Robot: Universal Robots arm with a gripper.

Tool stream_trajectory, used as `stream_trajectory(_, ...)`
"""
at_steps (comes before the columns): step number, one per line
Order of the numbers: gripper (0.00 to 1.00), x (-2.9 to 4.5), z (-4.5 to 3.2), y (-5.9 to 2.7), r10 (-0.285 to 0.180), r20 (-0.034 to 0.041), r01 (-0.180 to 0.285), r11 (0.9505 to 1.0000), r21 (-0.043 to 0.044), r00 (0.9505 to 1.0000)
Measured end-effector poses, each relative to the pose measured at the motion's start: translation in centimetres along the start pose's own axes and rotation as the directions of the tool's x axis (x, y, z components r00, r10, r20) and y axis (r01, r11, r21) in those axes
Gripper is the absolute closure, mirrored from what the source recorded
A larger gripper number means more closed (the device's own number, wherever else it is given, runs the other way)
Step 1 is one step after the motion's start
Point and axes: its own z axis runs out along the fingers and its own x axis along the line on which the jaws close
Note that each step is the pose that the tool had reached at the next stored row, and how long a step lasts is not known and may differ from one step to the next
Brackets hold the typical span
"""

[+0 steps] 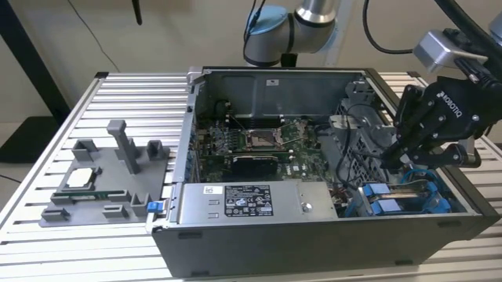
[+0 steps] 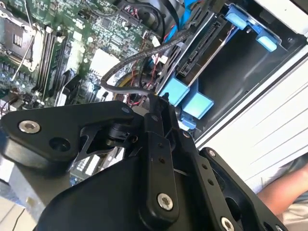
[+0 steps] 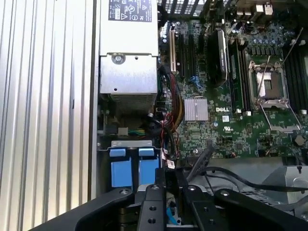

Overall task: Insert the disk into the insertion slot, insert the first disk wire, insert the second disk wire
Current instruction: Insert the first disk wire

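End effector (image 2: 155,100) pinched narrow on a black disk wire (image 2: 125,60), low over the open computer case (image 1: 314,247).
Nearest in the exterior view are the case's front wall and the silver power-supply box (image 1: 251,202). Just beside the box, toward the exterior view's right, the disk (image 2: 204,45) sits in the insertion slot (image 3: 130,143), with blue tabs (image 1: 378,191) at the slot's mouth. The end effector hangs just above the slot, and the wire loops from its tips past the disk's connector edge. Beyond lies the motherboard (image 1: 251,141), and the slatted counter (image 1: 126,88) runs out behind.
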Motion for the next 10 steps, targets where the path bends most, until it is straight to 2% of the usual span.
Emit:
stream_trajectory(9,1.00,0.34,0.06,-0.55,0.006,-0.0039,-0.006,0.9988,-0.0477,1.0000)
stream_trajectory(10,1.00,0.40,0.09,-0.67,0.007,-0.0048,-0.007,0.9983,-0.0580,1.0000)
